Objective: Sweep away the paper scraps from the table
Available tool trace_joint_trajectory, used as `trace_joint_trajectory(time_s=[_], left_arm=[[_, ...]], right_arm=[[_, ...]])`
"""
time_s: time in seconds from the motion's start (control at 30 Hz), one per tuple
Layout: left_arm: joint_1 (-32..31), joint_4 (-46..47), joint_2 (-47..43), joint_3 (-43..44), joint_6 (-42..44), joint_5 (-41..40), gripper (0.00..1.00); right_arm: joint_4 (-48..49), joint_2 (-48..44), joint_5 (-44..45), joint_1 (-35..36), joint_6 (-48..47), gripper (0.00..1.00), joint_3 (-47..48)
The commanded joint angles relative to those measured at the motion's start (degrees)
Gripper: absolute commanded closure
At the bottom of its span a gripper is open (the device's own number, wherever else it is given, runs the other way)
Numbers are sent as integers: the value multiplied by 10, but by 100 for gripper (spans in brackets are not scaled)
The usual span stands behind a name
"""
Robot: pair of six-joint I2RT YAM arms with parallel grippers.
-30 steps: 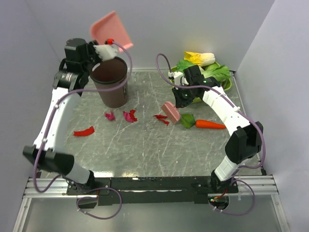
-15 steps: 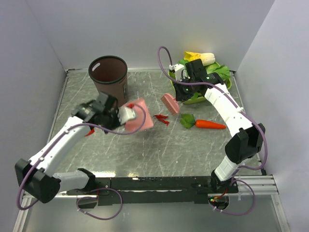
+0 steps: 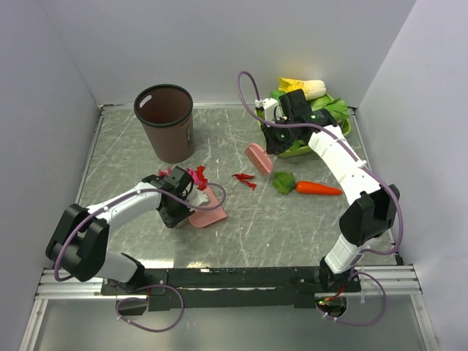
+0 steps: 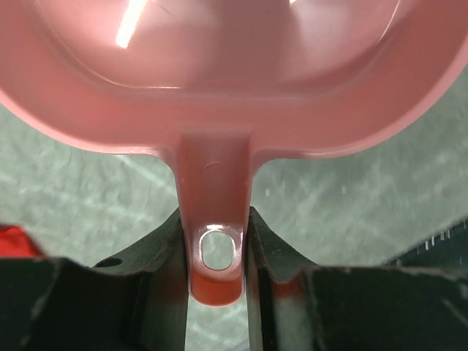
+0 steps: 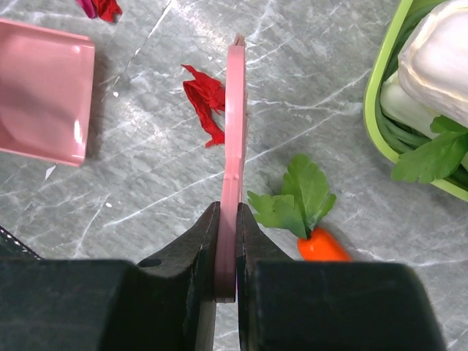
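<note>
Dustpan back down from the bin, next sweep being set up.
Top view: left claw (image 3: 190, 208) has swung the pink dustpan (image 3: 209, 213) away from the brown bin (image 3: 165, 121) and lowered it to the grey marbled worktop (image 3: 292, 227), just beside magenta paper scraps (image 3: 196, 174). More red ones lie near the brush (image 3: 257, 158), so sweeping isn't finished. Left wrist: claw partly closed, clamped on the dustpan handle. Right wrist: right claw (image 5: 228, 219) nearly closed, pinching the brush edge-on, with scraps just beside it. Pale walls all round.

Left gripper (image 4: 216, 252) low, arm bent (jaws clamped); right gripper (image 5: 227, 248) clamped, arm outstretched.
</note>
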Motion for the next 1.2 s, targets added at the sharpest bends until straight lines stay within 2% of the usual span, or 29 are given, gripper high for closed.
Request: trace_joint_trajectory(time_s=[0.0, 0.03, 0.1, 0.13, 0.2, 0.27, 0.33, 0.57, 0.6, 0.67, 0.7, 0.73, 0.9, 1.0, 1.17], left_arm=[[-2, 112, 4, -22, -43, 18, 99], [-2, 119, 6, -25, -45, 21, 99], [-2, 136, 13, -29, -52, 32, 88], [-2, 141, 14, -35, -55, 35, 68], [-2, 156, 8, -44, -59, 41, 46], [-2, 170, -6, -61, -58, 40, 39], [-2, 177, -15, -75, -59, 37, 37], [0, 172, -53, -78, -73, 39, 56], [1, 168, -53, -76, -73, 41, 66], [3, 149, -51, -66, -74, 45, 79], [6, 140, -52, -62, -75, 44, 94], [11, 124, -55, -51, -75, 46, 99], [46, 57, -86, -19, -58, 33, 99], [71, 9, -133, -13, -43, 18, 99], [103, -46, -233, -35, -16, -15, 99]], right_arm=[[-4, -13, 13, 6, -4, 100, 15], [-4, -17, 15, 6, -5, 100, 14], [-5, -21, 17, 8, -8, 100, 5], [-6, -23, 18, 8, -8, 100, 2], [-6, -26, 20, 9, -8, 100, -5], [-5, -27, 20, 10, -8, 100, -8], [-3, -27, 20, 10, -6, 100, -9], [0, -23, 16, 11, -3, 100, -14], [1, -23, 16, 12, -3, 100, -15], [3, -21, 15, 14, -7, 100, -19], [5, -16, 17, 16, -10, 100, -21], [7, -14, 19, 17, -13, 100, -22], [41, 20, 75, 33, -29, 100, -16], [46, 54, 119, 46, -26, 100, 2], [33, 74, 95, 72, -17, 100, 7]])
